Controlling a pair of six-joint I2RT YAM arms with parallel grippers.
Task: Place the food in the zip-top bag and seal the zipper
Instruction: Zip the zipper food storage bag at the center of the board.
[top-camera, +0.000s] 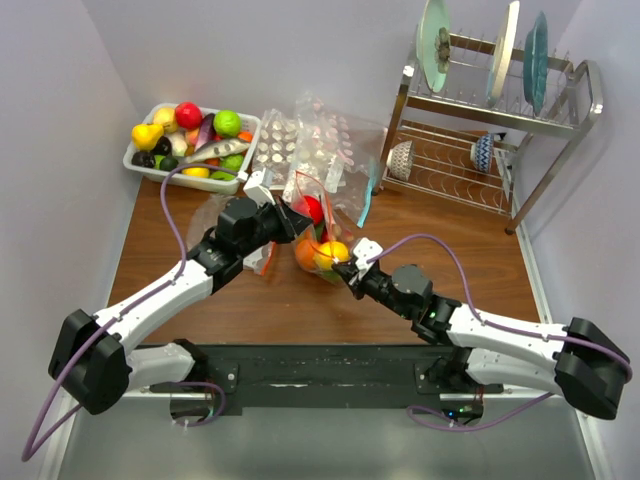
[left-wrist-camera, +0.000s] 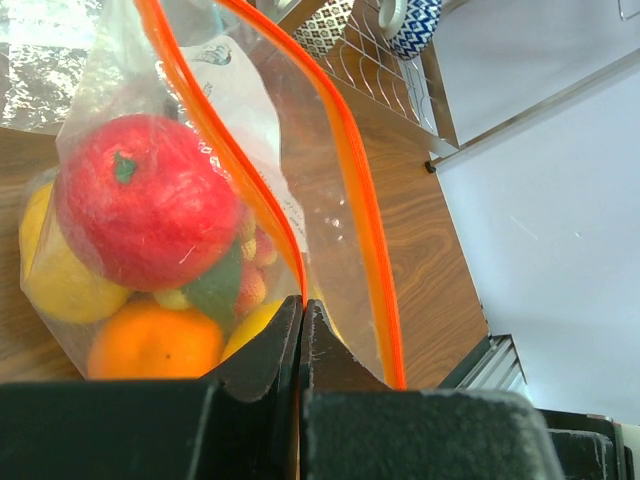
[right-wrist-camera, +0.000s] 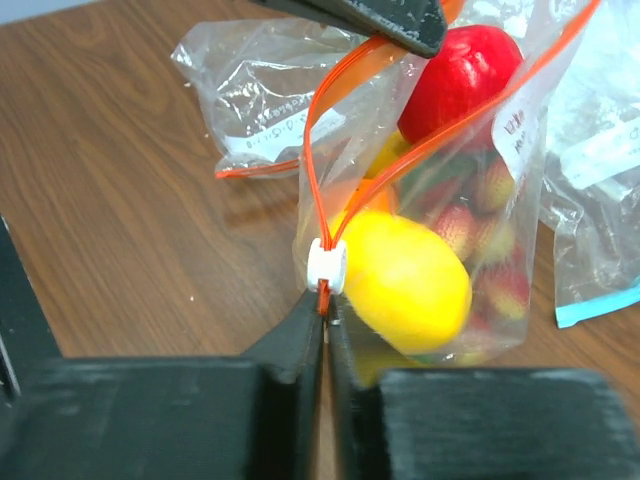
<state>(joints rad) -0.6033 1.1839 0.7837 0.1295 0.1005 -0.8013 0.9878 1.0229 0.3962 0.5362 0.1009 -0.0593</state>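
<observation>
Zip-top bag (top-camera: 318, 240) sits mid-table (top-camera: 300, 310), stretched between both arms, with red apple (left-wrist-camera: 140, 200), orange (left-wrist-camera: 150, 345), lemon (right-wrist-camera: 405, 280) and small red fruits (right-wrist-camera: 470, 230) inside. Left fingers (left-wrist-camera: 260, 360) are closed, pinching one side of the bag's mouth; right fingers (right-wrist-camera: 295, 345) are closed on one end of the zipper, just beneath the white slider (right-wrist-camera: 327, 265). Zipper's two orange-red tracks stand apart along most of the mouth, meeting at the end held by the right fingers; whether the bag's bottom touches the table is unclear.
</observation>
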